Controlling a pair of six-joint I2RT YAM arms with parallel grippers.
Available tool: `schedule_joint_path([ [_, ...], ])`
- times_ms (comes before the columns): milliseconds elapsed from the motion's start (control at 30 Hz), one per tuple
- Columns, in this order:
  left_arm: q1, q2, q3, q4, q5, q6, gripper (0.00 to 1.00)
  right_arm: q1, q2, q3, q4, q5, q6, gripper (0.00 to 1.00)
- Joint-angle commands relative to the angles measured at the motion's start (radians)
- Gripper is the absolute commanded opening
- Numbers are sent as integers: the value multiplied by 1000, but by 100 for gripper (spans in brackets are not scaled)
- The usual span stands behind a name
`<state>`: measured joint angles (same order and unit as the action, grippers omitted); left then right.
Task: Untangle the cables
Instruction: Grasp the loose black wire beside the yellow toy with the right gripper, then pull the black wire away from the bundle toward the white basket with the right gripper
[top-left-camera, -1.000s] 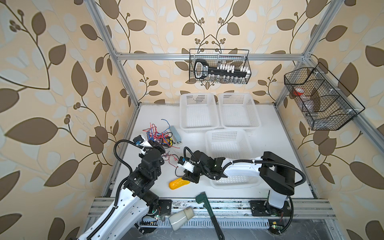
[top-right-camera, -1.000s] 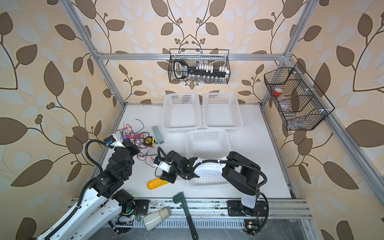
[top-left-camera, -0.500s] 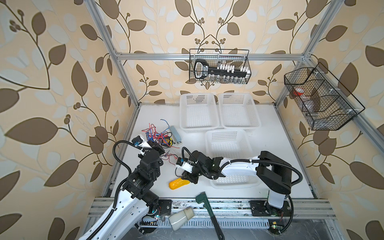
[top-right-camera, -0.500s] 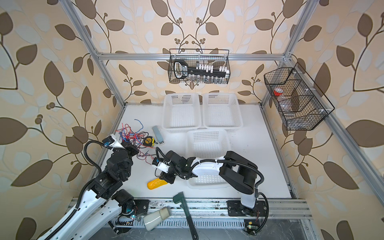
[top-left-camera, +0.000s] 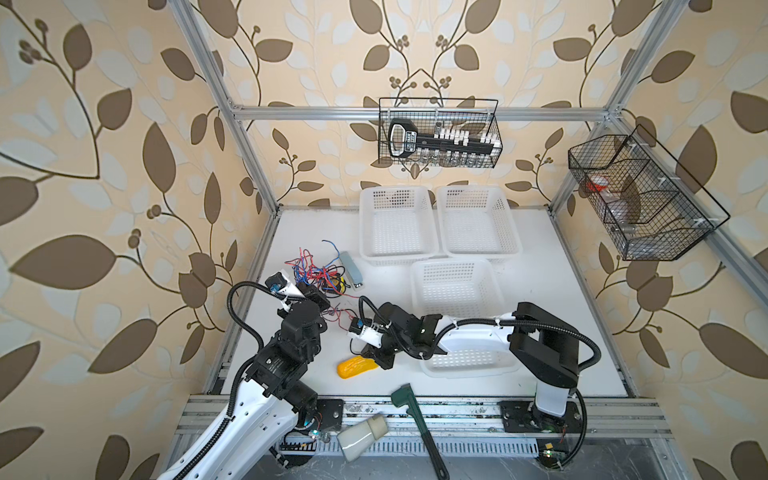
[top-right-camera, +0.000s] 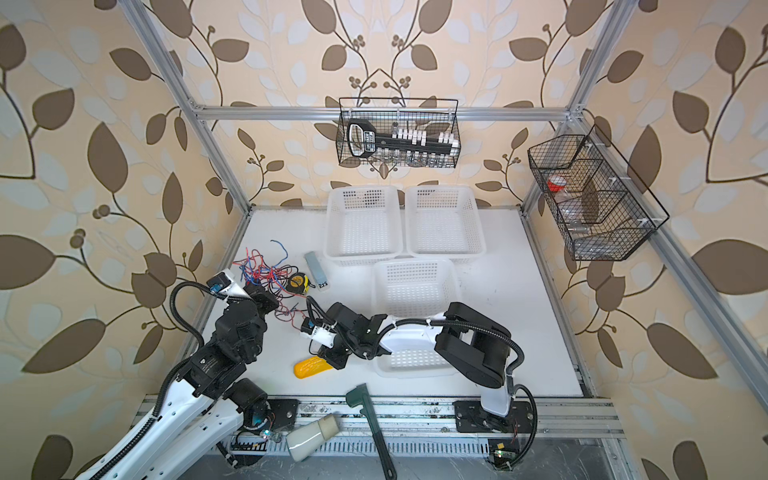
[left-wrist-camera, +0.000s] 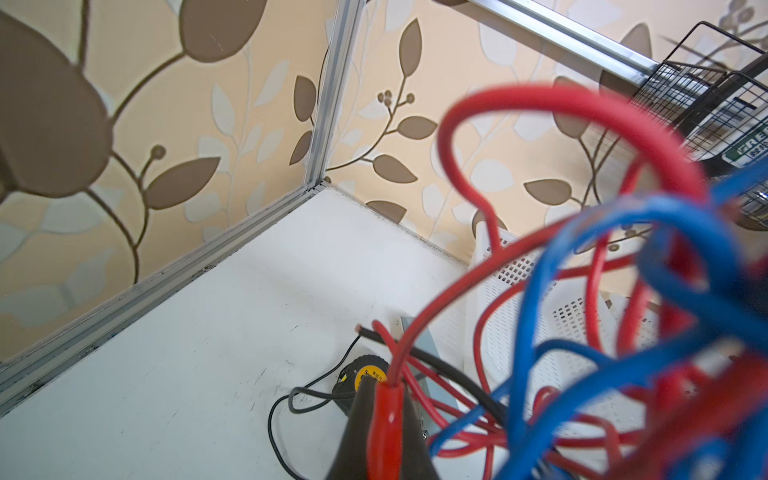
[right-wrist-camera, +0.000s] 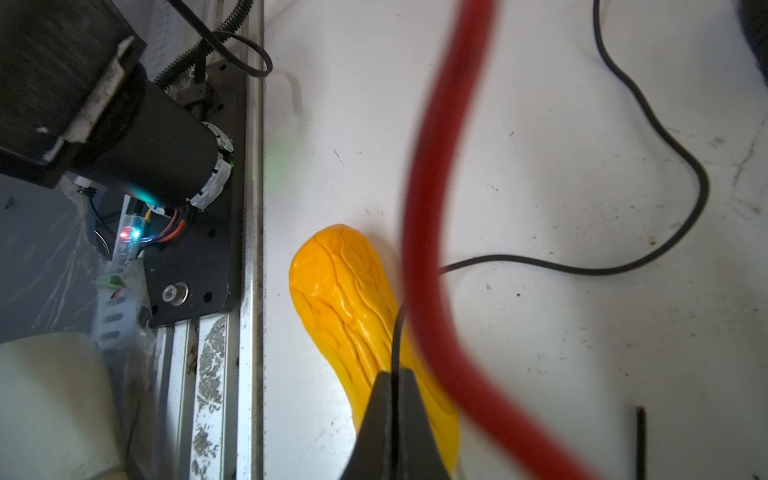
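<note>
The cables (top-left-camera: 316, 269) (top-right-camera: 262, 270) are thin red, blue and black wires in a tangle at the table's left, with strands trailing toward the middle. My left gripper (top-left-camera: 315, 293) (top-right-camera: 262, 297) sits at the tangle's near edge. In the left wrist view this gripper (left-wrist-camera: 384, 384) is shut on a red cable (left-wrist-camera: 386, 415), and blurred red and blue loops fill the right of the view. My right gripper (top-left-camera: 377, 360) (top-right-camera: 335, 360) is low over the yellow toy (top-left-camera: 356, 368). In its wrist view it (right-wrist-camera: 394, 374) is shut on a thin black cable (right-wrist-camera: 582, 270). A blurred red cable (right-wrist-camera: 428, 208) hangs close by.
A yellow-and-black tape measure (top-left-camera: 335, 285) and a grey box (top-left-camera: 352, 270) lie beside the tangle. Three white baskets (top-left-camera: 397, 255) (top-left-camera: 478, 253) (top-left-camera: 453, 266) stand behind and right. A green wrench (top-left-camera: 415, 415) and a white cup (top-left-camera: 361, 436) lie on the front rail.
My right gripper's jaws have closed on the thin black cable, and the arm has shifted slightly left. The left arm has hardly moved.
</note>
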<state>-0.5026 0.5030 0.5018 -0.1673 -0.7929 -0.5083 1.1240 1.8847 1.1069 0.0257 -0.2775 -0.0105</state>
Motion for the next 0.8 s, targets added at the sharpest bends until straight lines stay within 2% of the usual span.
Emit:
schedule_joint_path([
  [0,3,-12,2,24,-26,-28,0,6,-40,15,-10,46,-40,0],
  [333,3,-12,7,15,-32,-21,0,-8,-362,-21,-13,38,-59,0],
  [500,3,1,17,5,-23,-27,0,-70,-539,-83,25,11,11,0],
  [600,3,12,19,0,-13,-30,0,-107,-654,-108,36,62,43,0],
  [767,3,30,22,9,31,-16,0,-156,-817,-114,-5,251,59,0],
])
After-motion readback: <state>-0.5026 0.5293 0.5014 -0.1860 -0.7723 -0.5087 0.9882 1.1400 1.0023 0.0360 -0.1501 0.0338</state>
